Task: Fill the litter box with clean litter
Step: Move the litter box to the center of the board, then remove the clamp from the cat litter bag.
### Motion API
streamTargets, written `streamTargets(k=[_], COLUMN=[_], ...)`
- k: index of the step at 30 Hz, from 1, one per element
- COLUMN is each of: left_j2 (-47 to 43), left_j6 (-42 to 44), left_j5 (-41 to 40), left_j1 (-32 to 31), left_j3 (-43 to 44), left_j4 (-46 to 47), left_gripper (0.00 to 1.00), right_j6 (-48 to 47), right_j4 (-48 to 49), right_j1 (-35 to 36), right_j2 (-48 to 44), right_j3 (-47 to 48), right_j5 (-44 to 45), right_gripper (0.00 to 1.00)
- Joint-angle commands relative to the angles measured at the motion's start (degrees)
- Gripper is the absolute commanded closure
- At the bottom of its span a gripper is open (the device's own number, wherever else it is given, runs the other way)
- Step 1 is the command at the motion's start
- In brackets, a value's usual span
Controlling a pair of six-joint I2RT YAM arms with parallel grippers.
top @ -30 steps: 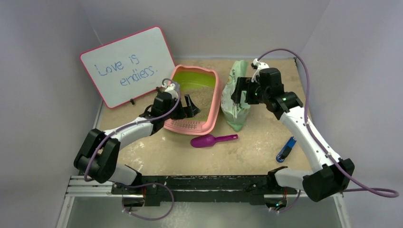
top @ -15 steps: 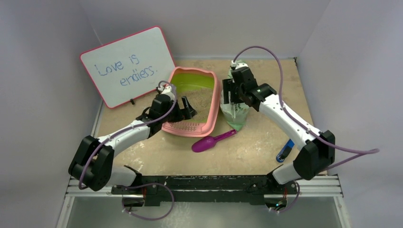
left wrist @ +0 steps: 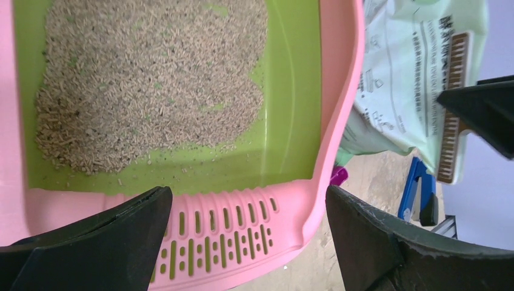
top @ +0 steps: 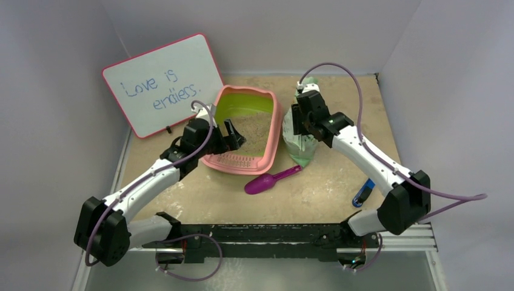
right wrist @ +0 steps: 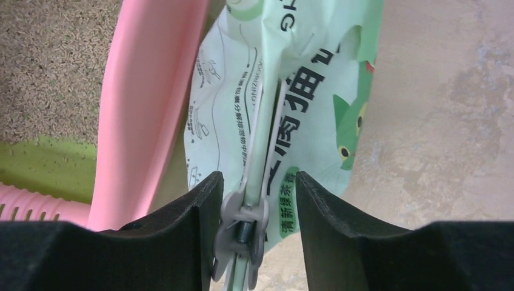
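A pink-framed rectangular whiteboard [top: 163,85], lettered "Love is endless." in blue, is propped at ten o'clock on the sand-dusted beige worktop [top: 330,173]. A pale green printed plastic bag [top: 301,151] is seen at one o'clock. A purple plastic scoop [top: 267,180] is laid just below centre, its handle pointed towards two o'clock. A small blue-and-black clip-like object [top: 365,190] is found at four o'clock.

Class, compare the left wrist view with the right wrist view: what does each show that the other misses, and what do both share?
Only the left wrist view shows the blue clip and a corner of the purple scoop. Only the right wrist view shows the grey slider on the pale green bag, between the fingers of the right gripper, and the printed cat. Both show the pink litter box, its beige granules and the bag.
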Motion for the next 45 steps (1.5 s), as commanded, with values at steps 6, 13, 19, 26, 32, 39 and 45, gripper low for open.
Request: streamTargets(k=[6, 13, 19, 26, 32, 39, 45], left_j2=[-2.6, -3.1, -1.9, -0.8, 0.1, 1.8, 2.5], left_j6=[2.6, 2.9, 4.4, 5.5, 7.3, 8.8, 9.2], left_j5=[-2.8, -3.1, -3.3, -2.8, -2.2, -2.2, -2.4], left_j1=[-0.1, -0.1, -0.1, -0.1, -0.1, -0.1, -0.1], left_j3=[6.0, 6.5, 8.3, 10.6, 11.9, 13.4, 13.9], left_j4=[-3.9, -4.0, -4.5, -4.7, -4.9, -5.0, -4.9], left_gripper=[0.01, 0.01, 0.01, 0.01, 0.01, 0.01, 0.01], right_j6=[0.8, 0.2, -9.4, -26.9, -33.9, -30.2, -26.2], right_j4=[1.1, 2.1, 4.1, 8.7, 8.5, 8.0, 12.6], right_j1=[0.2, 0.2, 0.1, -4.8, -11.2, -11.5, -12.2], right_j2=[5.8, 6.2, 3.8, -3.3, -5.6, -1.2, -1.3], right_j3=[2.3, 1.7, 0.5, -1.3, -3.2, -4.1, -7.2], right_j5=[-0.4, 0.9, 0.1, -13.0, -29.5, -25.8, -23.0], right_gripper=[0.58, 0.93, 1.0, 1.0, 1.0, 1.0, 1.0])
